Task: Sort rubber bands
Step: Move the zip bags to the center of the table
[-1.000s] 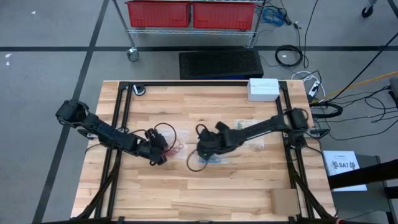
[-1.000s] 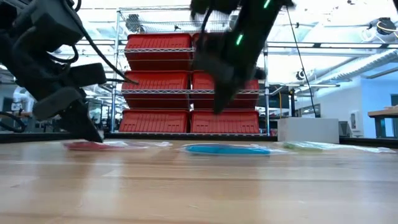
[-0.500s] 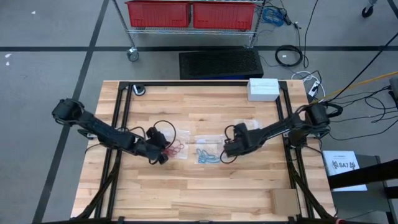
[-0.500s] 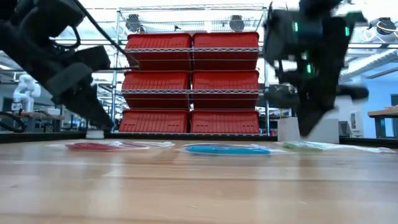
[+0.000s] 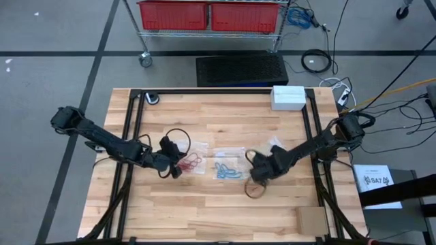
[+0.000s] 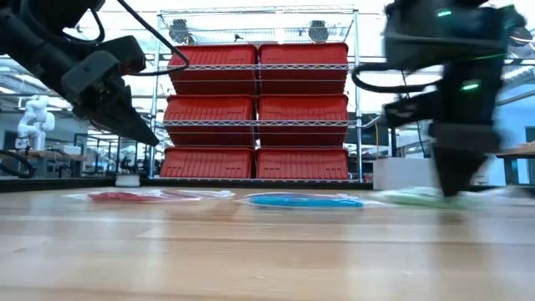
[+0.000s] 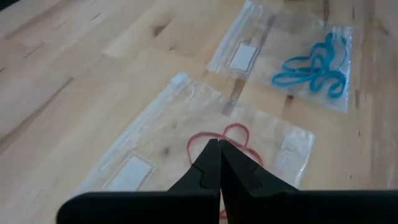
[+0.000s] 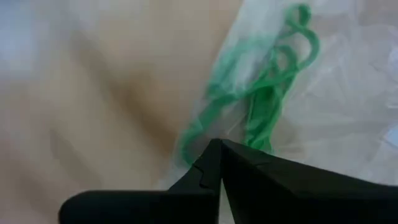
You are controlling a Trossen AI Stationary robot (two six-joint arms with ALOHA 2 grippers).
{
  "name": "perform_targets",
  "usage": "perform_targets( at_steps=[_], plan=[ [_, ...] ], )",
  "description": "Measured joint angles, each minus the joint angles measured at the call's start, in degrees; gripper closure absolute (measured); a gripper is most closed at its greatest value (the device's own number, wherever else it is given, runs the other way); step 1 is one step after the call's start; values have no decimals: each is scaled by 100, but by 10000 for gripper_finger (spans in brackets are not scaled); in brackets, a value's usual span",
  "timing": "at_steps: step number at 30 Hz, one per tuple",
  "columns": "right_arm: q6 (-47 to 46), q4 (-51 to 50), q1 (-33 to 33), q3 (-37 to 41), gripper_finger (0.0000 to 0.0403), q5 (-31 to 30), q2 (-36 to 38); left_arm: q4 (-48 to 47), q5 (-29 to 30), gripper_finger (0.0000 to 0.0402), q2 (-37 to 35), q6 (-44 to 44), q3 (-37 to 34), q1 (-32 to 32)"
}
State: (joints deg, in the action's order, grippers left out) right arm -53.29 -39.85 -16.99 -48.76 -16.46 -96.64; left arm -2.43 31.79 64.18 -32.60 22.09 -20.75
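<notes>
Both my claws are pinched shut and empty: left gripper [image 7: 219, 144] over the red bands [image 7: 219, 138], right gripper [image 8: 219, 144] over green bands [image 8: 267, 93]. Sorting looks finished; next, withdraw.

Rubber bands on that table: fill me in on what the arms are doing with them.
The bands lie sorted by colour on clear bags: red rubber bands, blue rubber bands in the middle, green rubber bands. The left gripper hangs shut over the red ones; the right gripper hangs shut over the green. Neither holds a band.
</notes>
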Motion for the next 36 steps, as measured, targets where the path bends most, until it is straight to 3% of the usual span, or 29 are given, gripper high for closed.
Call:
perform_targets(
  at_steps=[4,8,11,16,20,28,36],
  plan=[
    [234,-1374,-516,-378,403,533,-50,-46,0,399,-86,0,0,0],
    [-268,-2648,-908,-878,403,-30,90,-64,0,399,-109,0,0,2],
    [-1402,-2930,-1060,-1060,403,-206,367,-70,0,399,-109,0,0,6],
    [-4706,-2973,-901,-714,403,-253,708,-103,-2,399,-112,-181,0,142],
    [-5478,-2613,-551,-140,402,-253,710,-169,-42,399,-110,-304,0,309],
    [-5001,-1168,246,893,403,-357,712,-164,-184,399,-112,-155,0,396],
    [-2281,-851,242,879,403,-492,719,-160,-290,399,-112,-3,0,393]
  ],
)
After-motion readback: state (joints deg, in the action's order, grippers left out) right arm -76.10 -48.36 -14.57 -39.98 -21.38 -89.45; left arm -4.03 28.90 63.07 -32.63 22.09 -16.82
